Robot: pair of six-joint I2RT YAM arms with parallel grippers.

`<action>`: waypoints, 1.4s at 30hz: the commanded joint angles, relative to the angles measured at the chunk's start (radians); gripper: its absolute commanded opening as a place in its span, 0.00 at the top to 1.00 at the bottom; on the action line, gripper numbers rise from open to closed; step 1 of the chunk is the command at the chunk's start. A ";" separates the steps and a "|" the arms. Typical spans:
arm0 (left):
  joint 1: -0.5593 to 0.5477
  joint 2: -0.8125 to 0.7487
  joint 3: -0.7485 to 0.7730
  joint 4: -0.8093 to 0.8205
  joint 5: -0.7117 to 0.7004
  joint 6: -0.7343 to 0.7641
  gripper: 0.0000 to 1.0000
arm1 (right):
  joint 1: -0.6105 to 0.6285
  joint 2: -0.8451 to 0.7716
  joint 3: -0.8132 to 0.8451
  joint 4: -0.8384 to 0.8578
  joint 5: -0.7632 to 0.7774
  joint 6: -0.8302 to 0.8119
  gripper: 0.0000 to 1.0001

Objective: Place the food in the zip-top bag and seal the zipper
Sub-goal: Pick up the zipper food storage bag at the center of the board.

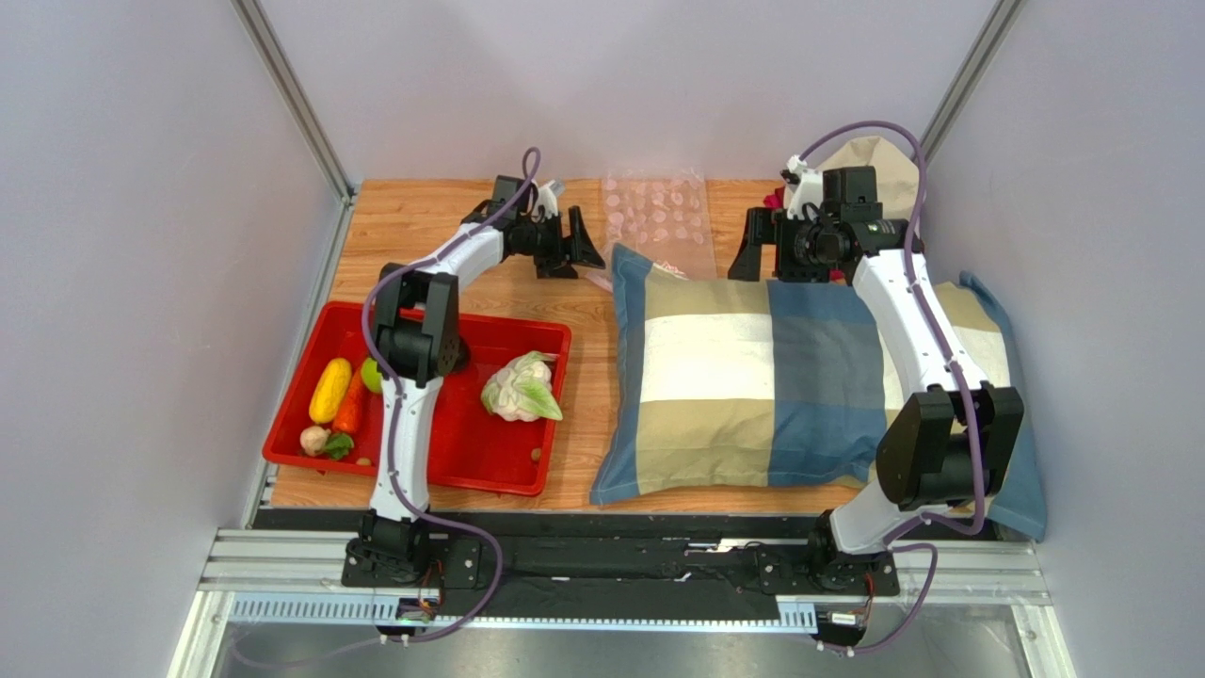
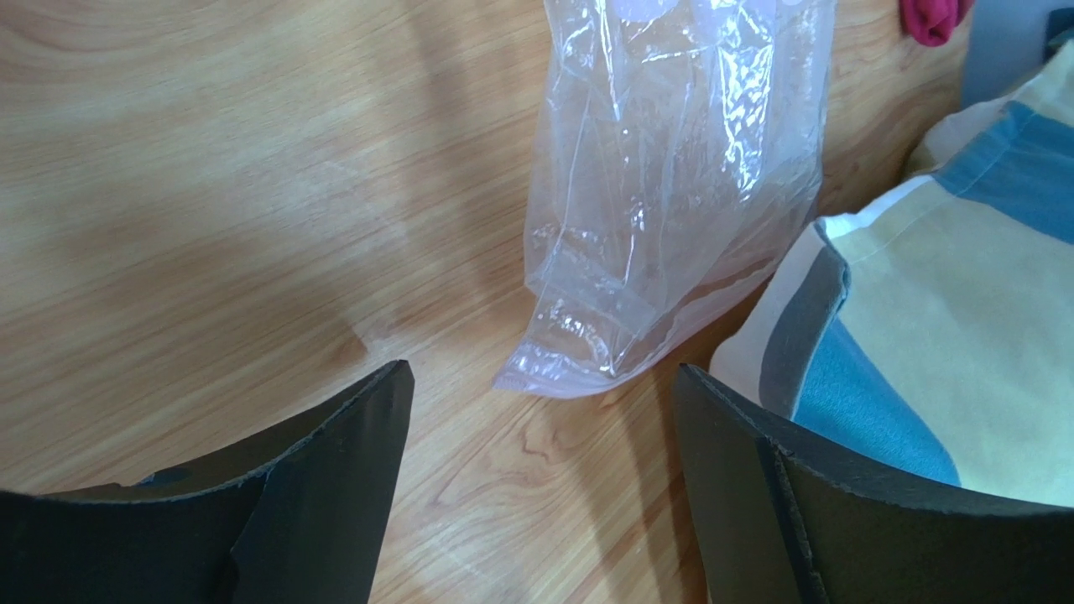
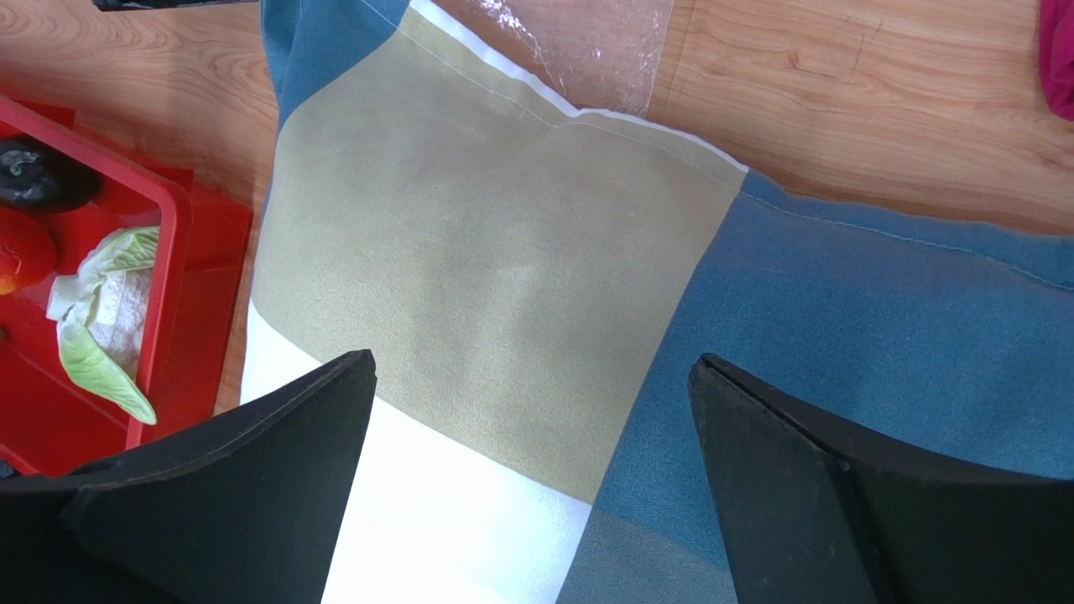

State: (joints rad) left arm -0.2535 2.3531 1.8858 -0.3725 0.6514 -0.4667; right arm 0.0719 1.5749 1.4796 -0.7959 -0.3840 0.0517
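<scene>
Crinkly clear plastic with faint pink dots, the zip-top bag (image 2: pixel 668 189) lies flat on the wood-grain table (image 2: pixel 189 189), its near corner just ahead of the left gripper (image 2: pixel 542 378), whose black fingers stand wide apart with nothing between them. The right gripper (image 3: pixel 532 365), spread even wider and holding nothing, hangs over the soft checked pillow (image 3: pixel 504 277) beside the bag. The yellow corn cob, orange carrot (image 1: pixel 351 410) and leafy cauliflower (image 1: pixel 521 389) sit in the glossy red tray (image 1: pixel 488 459), well apart from the bag.
</scene>
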 commanded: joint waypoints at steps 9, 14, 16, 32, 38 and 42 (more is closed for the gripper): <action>-0.027 0.109 0.079 0.202 0.123 -0.164 0.17 | 0.008 0.043 0.093 0.023 -0.003 -0.018 0.00; -0.027 0.129 0.096 0.230 0.152 -0.200 0.30 | 0.008 0.086 0.142 0.009 -0.033 -0.047 0.00; -0.021 0.103 0.082 0.230 0.165 -0.202 0.36 | 0.006 0.099 0.172 -0.005 -0.021 -0.099 0.00; 0.122 -0.343 0.029 -0.152 0.145 -0.020 1.00 | 0.087 -0.006 0.168 0.144 -0.165 -0.282 0.00; 0.138 -0.466 0.027 -0.279 0.183 -0.033 1.00 | 0.311 -0.137 0.050 0.319 -0.048 -0.470 0.08; 0.152 -0.523 0.020 -0.322 0.226 -0.049 1.00 | 0.463 -0.220 -0.106 0.559 0.043 -0.572 0.26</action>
State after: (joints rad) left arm -0.1116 1.8858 1.8927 -0.5934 0.8268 -0.5148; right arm 0.4305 1.4384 1.4754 -0.5114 -0.4431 -0.3641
